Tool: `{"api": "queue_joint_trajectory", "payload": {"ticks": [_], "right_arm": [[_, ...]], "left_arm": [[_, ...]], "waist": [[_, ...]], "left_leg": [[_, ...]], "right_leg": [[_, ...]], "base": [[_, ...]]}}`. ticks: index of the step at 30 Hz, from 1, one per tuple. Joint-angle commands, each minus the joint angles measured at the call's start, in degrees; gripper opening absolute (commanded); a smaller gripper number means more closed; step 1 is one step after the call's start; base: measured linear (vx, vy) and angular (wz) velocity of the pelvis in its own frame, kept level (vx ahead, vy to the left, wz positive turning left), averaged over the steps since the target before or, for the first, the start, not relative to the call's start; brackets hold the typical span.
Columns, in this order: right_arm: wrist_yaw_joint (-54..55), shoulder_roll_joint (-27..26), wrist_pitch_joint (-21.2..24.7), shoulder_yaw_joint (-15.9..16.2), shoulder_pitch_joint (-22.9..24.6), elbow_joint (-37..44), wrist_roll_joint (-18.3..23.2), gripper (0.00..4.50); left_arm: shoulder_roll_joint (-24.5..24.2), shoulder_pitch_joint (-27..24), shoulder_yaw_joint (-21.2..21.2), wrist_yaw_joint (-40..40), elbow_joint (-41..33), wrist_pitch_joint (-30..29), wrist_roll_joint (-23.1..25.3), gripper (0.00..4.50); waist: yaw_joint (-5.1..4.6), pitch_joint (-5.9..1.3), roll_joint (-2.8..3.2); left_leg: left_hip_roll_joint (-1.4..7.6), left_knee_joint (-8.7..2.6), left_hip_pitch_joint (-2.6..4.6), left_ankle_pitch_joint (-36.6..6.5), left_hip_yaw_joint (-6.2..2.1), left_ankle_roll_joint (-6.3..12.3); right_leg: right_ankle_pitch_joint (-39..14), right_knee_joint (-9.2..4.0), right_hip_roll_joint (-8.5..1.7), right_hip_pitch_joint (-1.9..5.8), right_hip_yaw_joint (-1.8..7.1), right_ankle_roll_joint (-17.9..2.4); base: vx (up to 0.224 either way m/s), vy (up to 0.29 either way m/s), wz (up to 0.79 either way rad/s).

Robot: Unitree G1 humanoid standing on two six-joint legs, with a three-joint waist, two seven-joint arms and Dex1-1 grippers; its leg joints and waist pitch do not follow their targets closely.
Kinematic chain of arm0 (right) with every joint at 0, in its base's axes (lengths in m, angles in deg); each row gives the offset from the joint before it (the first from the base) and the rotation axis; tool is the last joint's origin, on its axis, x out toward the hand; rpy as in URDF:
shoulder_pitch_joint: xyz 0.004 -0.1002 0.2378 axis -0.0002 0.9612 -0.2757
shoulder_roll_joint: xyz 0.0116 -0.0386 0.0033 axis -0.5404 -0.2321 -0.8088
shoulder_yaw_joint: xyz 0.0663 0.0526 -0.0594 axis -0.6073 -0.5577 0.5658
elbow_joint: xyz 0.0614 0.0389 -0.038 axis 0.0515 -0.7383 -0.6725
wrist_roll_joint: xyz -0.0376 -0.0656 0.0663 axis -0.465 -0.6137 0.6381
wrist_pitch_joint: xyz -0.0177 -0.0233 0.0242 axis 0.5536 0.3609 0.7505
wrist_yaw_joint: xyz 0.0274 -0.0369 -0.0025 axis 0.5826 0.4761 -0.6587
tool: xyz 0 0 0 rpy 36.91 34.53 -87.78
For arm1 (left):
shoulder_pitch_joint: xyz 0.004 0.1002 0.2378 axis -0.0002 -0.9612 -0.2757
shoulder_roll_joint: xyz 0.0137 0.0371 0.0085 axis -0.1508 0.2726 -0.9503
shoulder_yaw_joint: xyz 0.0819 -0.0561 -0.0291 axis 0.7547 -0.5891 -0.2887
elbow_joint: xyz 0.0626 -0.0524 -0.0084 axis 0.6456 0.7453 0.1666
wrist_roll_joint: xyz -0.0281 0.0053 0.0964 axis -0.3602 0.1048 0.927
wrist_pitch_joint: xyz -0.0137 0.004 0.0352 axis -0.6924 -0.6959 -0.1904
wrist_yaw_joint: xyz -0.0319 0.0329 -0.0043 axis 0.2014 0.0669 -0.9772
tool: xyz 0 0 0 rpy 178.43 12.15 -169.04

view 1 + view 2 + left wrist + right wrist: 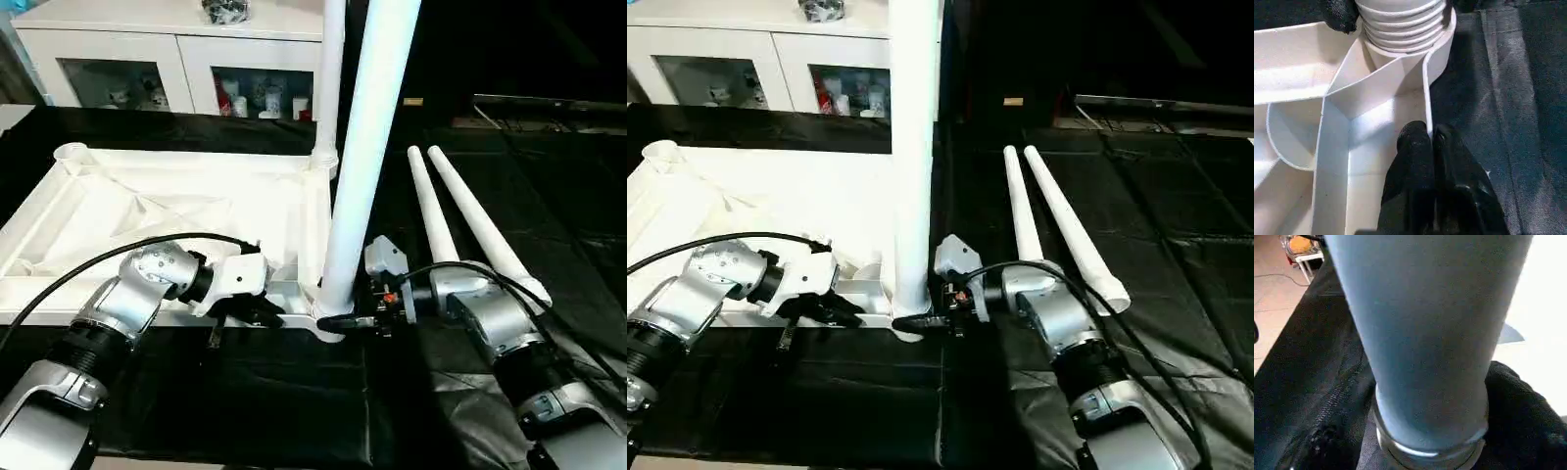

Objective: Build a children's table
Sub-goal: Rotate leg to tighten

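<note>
The children's table top (pixel 147 211) lies upside down on the black cloth, ribs facing up. One white leg (pixel 330 78) stands in its far right corner socket. A second leg (pixel 367 147) stands in the near right corner, and its threaded base (pixel 1400 24) sits in the socket. Two more legs (pixel 431 211) (pixel 480 220) lie side by side on the cloth to the right. My left gripper (pixel 1430 134) is shut on the thin near rim of the top, close to that corner. My right gripper (pixel 343 321) is at the base of the near leg (pixel 1425 333).
A white cabinet (pixel 176 49) with glass-fronted shelves stands behind the table top. Black cloth (pixel 274 392) covers the work surface in front and to the right. The far left corner socket (pixel 71 152) has no leg in it.
</note>
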Motion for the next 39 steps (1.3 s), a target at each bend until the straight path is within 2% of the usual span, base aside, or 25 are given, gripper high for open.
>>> {"api": "queue_joint_trajectory", "payload": {"ticks": [1,2,4,13,16,18,19,20,21,22,23,24,26,28,29,31,33,34,35,37,38,39], "right_arm": [[-0.97,0.03,0.22,-0.19,-0.87,-0.23,0.36,3.09],[-1.08,0.00,0.29,-0.15,-0.81,-0.22,0.39,3.03],[-1.22,-0.10,0.32,-0.09,-0.60,-0.17,0.40,2.82],[1.07,-1.34,1.71,-0.96,2.00,0.80,1.27,2.76],[5.62,-2.52,2.63,-1.49,3.34,1.18,0.47,2.76],[13.73,-5.40,4.52,-2.72,4.02,0.28,-0.74,2.75],[18.02,-7.20,5.26,-3.54,4.14,-0.51,-1.16,2.75],[18.02,-7.20,5.26,-3.54,4.14,-0.51,-1.16,2.75],[22.65,-9.71,5.83,-4.60,4.08,-1.75,-1.18,2.75],[25.94,-11.65,5.77,-5.30,3.77,-3.03,-1.33,2.75],[32.26,-15.35,5.47,-6.50,2.85,-5.83,-1.72,2.75],[36.46,-17.68,4.92,-7.02,1.72,-8.21,-2.21,2.75],[39.02,-19.06,4.57,-7.39,0.80,-9.68,-2.49,2.75],[43.95,-21.57,4.36,-8.56,-1.60,-13.13,-2.52,2.75],[45.15,-21.94,4.37,-8.64,-2.33,-14.17,-2.81,2.75],[46.06,-22.34,4.50,-8.87,-2.96,-14.98,-3.24,2.75],[46.33,-22.58,4.30,-9.61,-3.30,-15.50,-3.52,2.75],[46.15,-22.71,4.31,-10.27,-3.43,-15.80,-3.33,2.75],[46.32,-22.95,4.05,-10.94,-3.76,-16.55,-3.39,3.31],[46.17,-22.72,3.29,-11.37,-3.92,-17.21,-3.64,3.31],[45.98,-22.23,2.21,-11.30,-4.03,-17.77,-4.06,3.52],[45.83,-21.93,1.71,-11.19,-4.04,-17.89,-4.20,3.63]], "left_arm": [[0.08,0.54,2.14,-1.76,0.33,1.44,1.62,0.00],[0.05,0.53,2.13,-1.80,0.36,1.46,1.62,0.00],[-0.02,0.47,2.12,-1.86,0.44,1.49,1.63,0.00],[1.61,0.29,0.41,0.94,1.33,-2.04,0.72,0.00],[2.72,1.02,-0.07,4.55,2.14,-4.12,1.81,0.00],[5.22,1.96,-1.68,9.24,1.88,-8.52,1.37,0.00],[6.85,2.39,-2.65,11.95,1.50,-10.87,0.93,0.00],[6.85,2.39,-2.65,11.95,1.50,-10.87,0.93,0.00],[9.18,2.89,-3.89,15.91,0.92,-13.96,0.54,0.00],[11.06,3.17,-4.83,18.81,0.30,-16.49,0.28,0.00],[14.70,3.60,-6.60,23.90,-1.21,-21.58,-0.29,0.00],[17.09,3.74,-7.68,26.85,-2.56,-24.89,-0.71,0.00],[18.55,3.78,-8.20,28.70,-3.56,-26.86,-0.75,0.00],[20.57,3.25,-7.94,30.49,-6.29,-29.69,-0.37,0.00],[20.72,3.05,-7.69,30.50,-6.82,-29.95,-0.22,0.00],[20.67,2.95,-7.63,30.91,-7.01,-29.96,0.24,0.00],[20.22,2.99,-7.70,31.33,-6.78,-29.36,1.10,0.00],[19.90,2.99,-7.79,31.39,-6.71,-29.42,1.48,0.00],[19.75,2.93,-7.98,31.67,-7.00,-30.18,1.75,0.00],[18.94,2.82,-8.33,31.74,-6.81,-29.91,1.92,0.00],[17.83,2.57,-8.35,31.69,-6.79,-29.28,2.09,0.00],[17.29,2.44,-8.36,31.57,-6.75,-28.96,2.07,0.00]], "waist": [[-0.24,-4.27,0.24],[-0.14,-4.30,0.48],[-0.18,-4.31,0.34],[-0.14,-4.33,0.45],[-0.09,-3.92,0.32],[-0.59,-3.37,0.37],[-0.82,-3.14,0.41],[-0.85,-3.09,0.33],[-1.13,-3.24,0.25],[-1.37,-3.14,0.28],[-1.82,-3.29,0.30],[-2.21,-3.14,0.30],[-2.70,-3.32,0.35],[-3.14,-3.41,0.20],[-3.41,-3.52,-0.14],[-3.45,-3.52,0.03],[-3.33,-3.72,-0.03],[-3.34,-3.75,0.12],[-3.39,-3.76,0.32],[-3.56,-3.78,0.49],[-3.72,-3.71,0.93],[-3.92,-3.67,0.84]], "left_leg": [[4.02,-3.45,0.64,-5.13,-1.25,2.87],[4.02,-3.42,0.66,-5.18,-1.29,2.83],[4.06,-3.46,0.68,-5.39,-1.29,2.65],[4.04,-3.42,0.70,-5.40,-1.27,2.62],[4.20,-3.82,0.94,-7.91,-1.32,1.75],[4.21,-4.51,1.31,-12.03,-1.50,-0.20],[4.14,-4.72,1.66,-14.68,-1.64,-1.45],[3.97,-4.71,1.88,-15.71,-1.78,-1.71],[4.04,-4.80,1.78,-15.55,-1.91,-2.18],[4.03,-4.90,1.58,-15.34,-1.98,-2.23],[4.15,-4.86,1.77,-15.25,-1.84,-2.67],[3.99,-4.92,1.74,-15.55,-2.04,-3.01],[3.85,-4.94,1.30,-14.63,-2.17,-2.87],[3.72,-4.75,1.30,-13.51,-1.96,-1.88],[3.44,-4.59,0.90,-11.81,-1.86,-1.07],[3.25,-4.29,0.84,-10.34,-1.66,0.05],[3.25,-4.15,0.88,-8.67,-1.51,0.79],[3.30,-4.18,0.75,-7.73,-1.53,1.05],[3.43,-4.20,0.81,-7.67,-1.55,1.14],[3.51,-4.29,0.85,-8.09,-1.60,1.03],[3.55,-4.38,0.97,-9.54,-1.67,0.65],[3.55,-4.45,1.08,-10.73,-1.63,0.31]], "right_leg": [[0.12,-3.35,-6.07,2.96,3.51,-13.24],[0.07,-3.36,-6.07,2.93,3.50,-13.18],[0.22,-3.32,-6.05,2.97,3.50,-13.12],[0.40,-3.33,-6.05,2.99,3.48,-13.33],[-4.37,-3.96,-6.22,2.84,3.60,-12.72],[-12.58,-4.85,-6.46,2.81,3.73,-11.73],[-17.98,-5.38,-6.64,2.59,3.82,-10.54],[-20.46,-5.67,-6.76,2.56,3.78,-9.96],[-22.16,-5.77,-6.98,2.77,3.92,-9.05],[-22.22,-5.84,-6.93,2.67,3.93,-8.97],[-21.36,-5.72,-6.91,2.52,3.99,-9.19],[-21.49,-5.84,-6.87,2.43,3.84,-9.73],[-20.16,-5.73,-6.83,2.82,3.75,-9.61],[-17.06,-5.59,-6.65,2.78,3.88,-10.10],[-15.38,-5.49,-6.51,3.17,3.80,-10.36],[-14.62,-5.60,-6.46,3.04,3.87,-10.23],[-11.92,-5.39,-6.22,3.04,3.89,-10.23],[-9.69,-5.14,-6.13,3.10,3.85,-10.61],[-8.33,-4.98,-6.07,3.06,3.79,-11.02],[-6.92,-4.84,-6.01,3.10,3.70,-11.71],[-7.39,-4.90,-6.00,3.00,3.69,-11.97],[-7.87,-5.01,-5.96,3.00,3.72,-12.17]], "base": [[0.000,0.000,0.00],[0.000,0.000,0.00],[0.000,0.000,0.00],[0.000,0.000,0.00],[0.000,0.000,0.00],[0.000,0.000,0.00],[0.000,0.000,0.00],[0.000,0.000,0.00],[0.000,0.000,0.00],[0.000,0.000,0.00],[0.000,0.000,0.00],[0.000,0.000,0.00],[0.000,0.000,0.00],[0.000,0.000,0.00],[0.000,0.000,0.00],[0.000,0.000,0.00],[0.000,0.000,0.00],[0.000,0.000,0.00],[0.000,0.000,0.00],[0.000,0.000,0.00],[0.000,0.000,0.00],[0.000,0.000,0.00]]}}
